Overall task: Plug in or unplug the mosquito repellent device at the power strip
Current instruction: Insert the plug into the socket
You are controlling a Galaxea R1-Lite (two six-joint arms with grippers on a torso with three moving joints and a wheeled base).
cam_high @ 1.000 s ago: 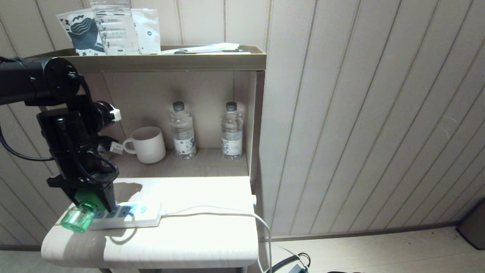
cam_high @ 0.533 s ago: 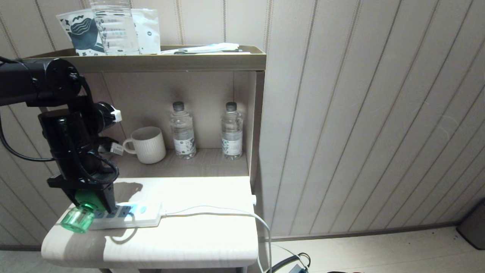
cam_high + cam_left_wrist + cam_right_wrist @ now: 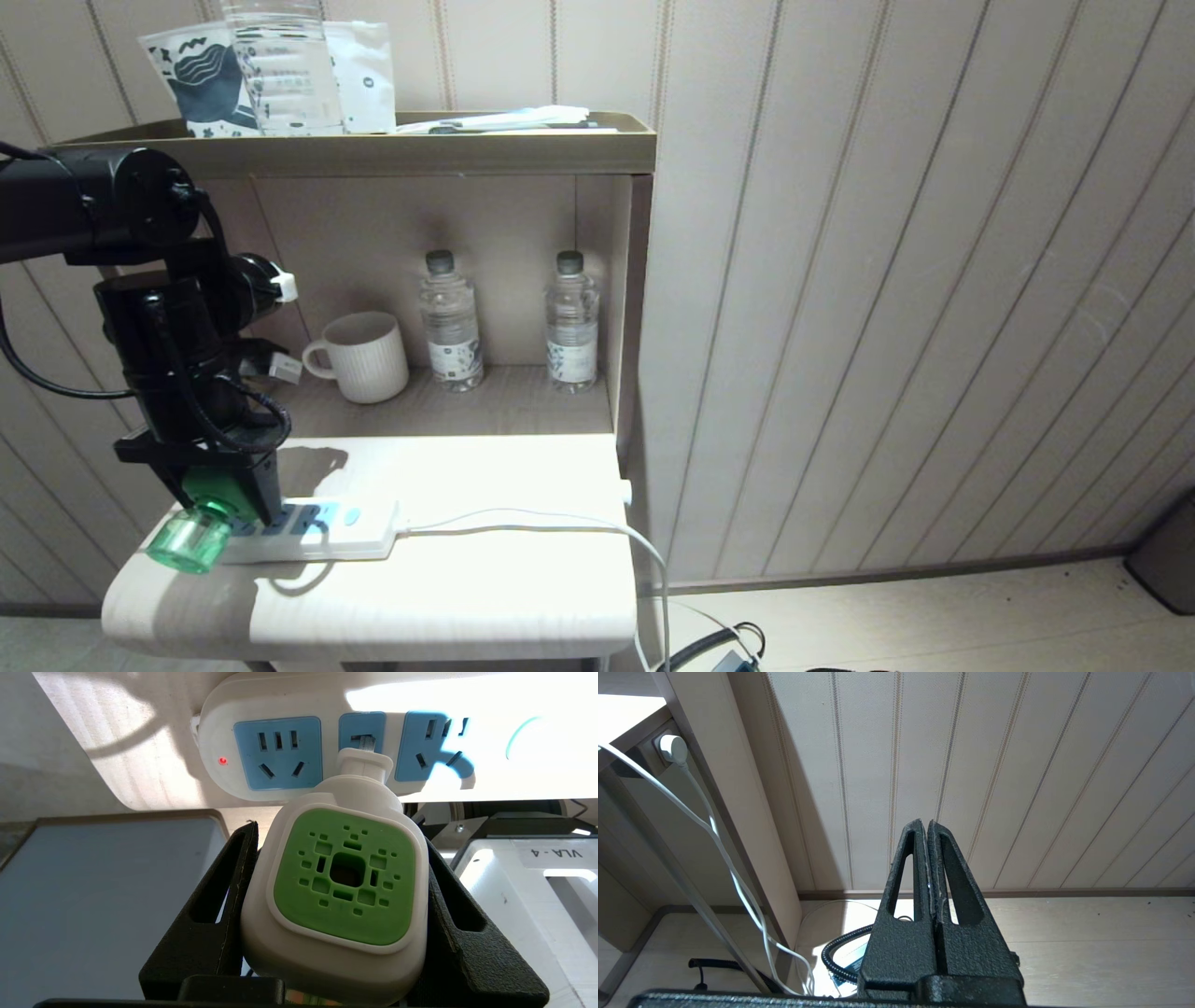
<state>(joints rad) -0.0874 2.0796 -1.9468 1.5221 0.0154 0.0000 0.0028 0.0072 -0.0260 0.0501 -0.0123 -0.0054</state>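
The mosquito repellent device (image 3: 336, 900) looks light, hard and slick, so gripping the white head by its two flat sides makes sense, not the green liquid bottle (image 3: 189, 541), which could twist off. The left gripper (image 3: 336, 933) has its jaws pinching exactly there, with the plug at the middle socket of the power strip (image 3: 308, 532), at 8 o'clock on the worktop (image 3: 485, 579). Basically nothing has changed since a second ago. The right gripper (image 3: 928, 833) hangs parked, jaws pressed together.

tabletop (image 3: 485, 569) right of the power strip (image 3: 359, 537) lies bare (only its cord (image 3: 523, 518) crosses).
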